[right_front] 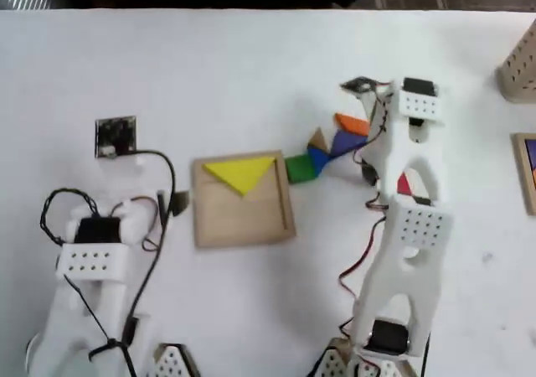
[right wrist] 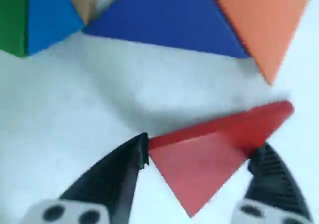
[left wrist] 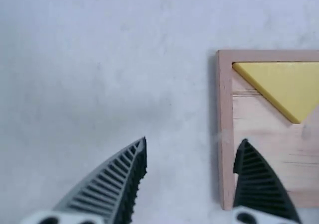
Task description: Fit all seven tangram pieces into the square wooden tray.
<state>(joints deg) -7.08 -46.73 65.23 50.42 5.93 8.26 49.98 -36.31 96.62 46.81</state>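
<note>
Right end effector (right wrist: 202, 149) around one red triangle (right wrist: 199, 167)

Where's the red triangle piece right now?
In the high view, the red triangle lies right of the wooden tray, near the blue triangle and orange piece; the right gripper clamps it.

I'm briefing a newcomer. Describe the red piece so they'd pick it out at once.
From the wooden tray at the centre, look to the cluster of coloured pieces at its right side. Just beyond, the red triangle sits between the fingers of the right end effector. It is the only red piece and lies apart from that cluster.
</note>
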